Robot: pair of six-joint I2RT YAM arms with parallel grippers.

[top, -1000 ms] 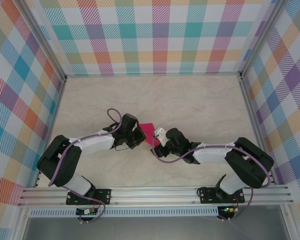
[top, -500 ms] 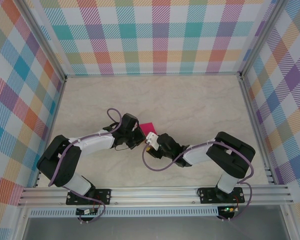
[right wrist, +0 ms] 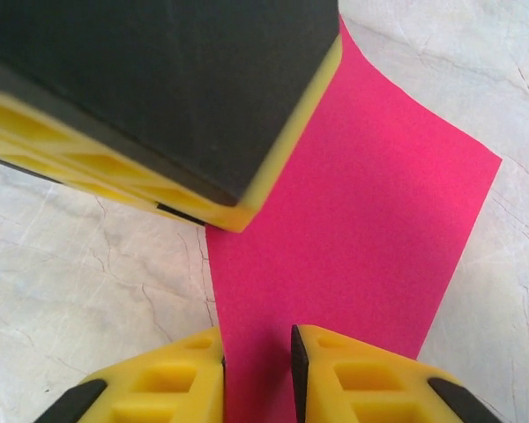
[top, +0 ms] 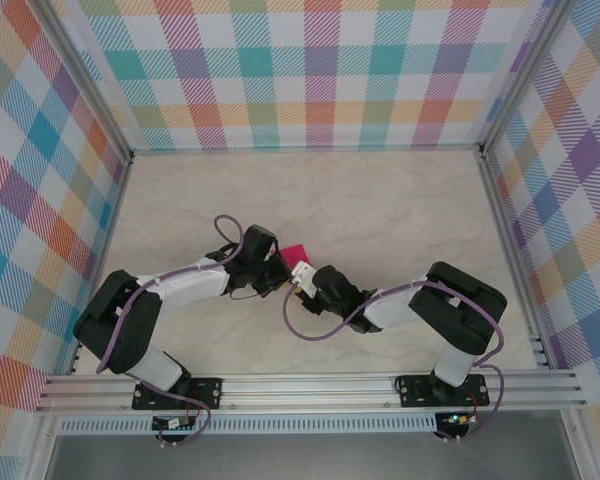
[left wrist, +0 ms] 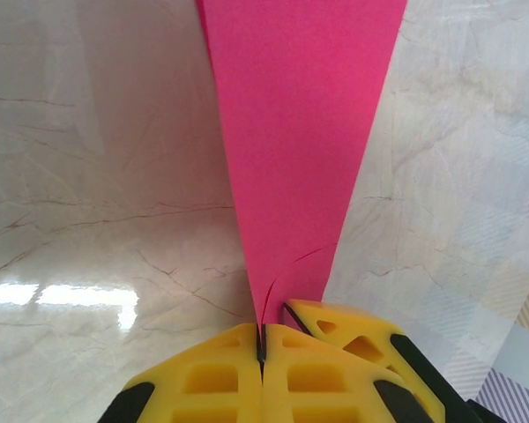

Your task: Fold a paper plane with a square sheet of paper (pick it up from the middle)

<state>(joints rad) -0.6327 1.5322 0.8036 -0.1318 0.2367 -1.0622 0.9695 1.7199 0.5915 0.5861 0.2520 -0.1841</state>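
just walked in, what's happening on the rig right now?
Both arms meet near the middle of the table over a pink sheet of paper. The left gripper is shut on one end of it, pinching the sheet. The right gripper straddles another edge, its jaws a narrow gap apart and not clamped yet. How far the folding has got is hard to tell.

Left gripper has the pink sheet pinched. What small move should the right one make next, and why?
Probably close the right gripper: its fingers straddle the pink sheet but stand apart, while the left gripper is shut on it.
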